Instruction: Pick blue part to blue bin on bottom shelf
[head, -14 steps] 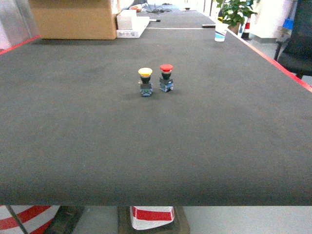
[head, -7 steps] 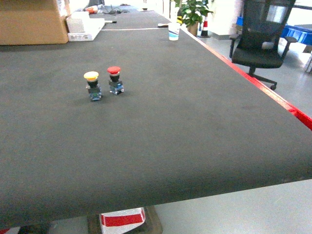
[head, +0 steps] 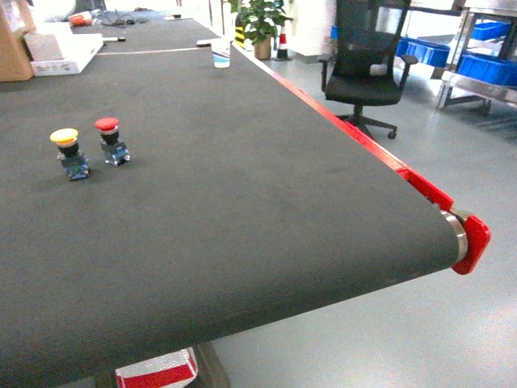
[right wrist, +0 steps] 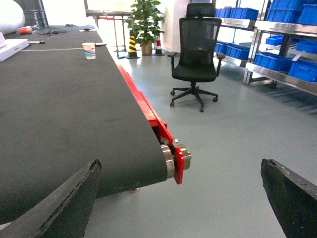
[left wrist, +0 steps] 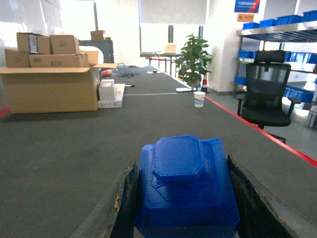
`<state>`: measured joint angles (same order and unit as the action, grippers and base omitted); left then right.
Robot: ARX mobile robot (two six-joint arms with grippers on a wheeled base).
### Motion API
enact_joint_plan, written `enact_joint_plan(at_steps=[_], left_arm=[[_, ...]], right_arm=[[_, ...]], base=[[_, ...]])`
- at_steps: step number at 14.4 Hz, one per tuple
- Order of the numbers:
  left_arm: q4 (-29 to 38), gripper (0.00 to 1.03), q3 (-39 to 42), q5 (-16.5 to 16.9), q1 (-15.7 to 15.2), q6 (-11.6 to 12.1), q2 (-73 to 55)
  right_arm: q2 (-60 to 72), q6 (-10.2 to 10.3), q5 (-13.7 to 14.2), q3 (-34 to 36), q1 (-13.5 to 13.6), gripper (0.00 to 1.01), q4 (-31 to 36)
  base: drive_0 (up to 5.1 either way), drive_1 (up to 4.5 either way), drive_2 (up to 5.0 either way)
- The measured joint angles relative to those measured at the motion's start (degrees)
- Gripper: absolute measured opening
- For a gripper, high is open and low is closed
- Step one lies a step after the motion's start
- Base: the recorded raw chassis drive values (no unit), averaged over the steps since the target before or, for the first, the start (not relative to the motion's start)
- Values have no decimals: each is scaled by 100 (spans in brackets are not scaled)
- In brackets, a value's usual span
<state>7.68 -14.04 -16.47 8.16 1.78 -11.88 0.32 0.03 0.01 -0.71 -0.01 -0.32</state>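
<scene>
On the dark worktop (head: 242,194) stand two push-buttons near its left side, one yellow-capped (head: 68,153) and one red-capped (head: 110,140), just beside each other, with one paper cup (head: 220,53) at the far edge and one black office chair (head: 370,65) on the floor beyond. One blue part (left wrist: 184,186), a ridged blocky piece with an octagonal raised top, sits clamped between the fingers of the left hand (left wrist: 183,208). The right hand (right wrist: 178,198) is spread wide with nothing between its fingers.
</scene>
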Motion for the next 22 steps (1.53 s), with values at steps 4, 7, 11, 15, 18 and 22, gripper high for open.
enact_joint_plan(at_steps=[4,7,11,15,18,22], left_arm=[[2,44,0,0,0,0,0],[0,44,0,0,0,0,0],[0,44,0,0,0,0,0],[2,44,0,0,0,0,0],[2,44,0,0,0,0,0],[2,44,0,0,0,0,0]], right_arm=[[0,0,0,0,0,98,0],[0,0,0,0,0,98,-2],[0,0,0,0,0,98,2],[0,0,0,0,0,98,0],[0,-2,0,0,0,98,0],[0,0,0,0,0,98,0]], base=[[-151,-151,-151],[-154,-154,-154],[-154,-154,-154],[-159,-159,-159],[-155,-155,-155],[-159,-159,-159]])
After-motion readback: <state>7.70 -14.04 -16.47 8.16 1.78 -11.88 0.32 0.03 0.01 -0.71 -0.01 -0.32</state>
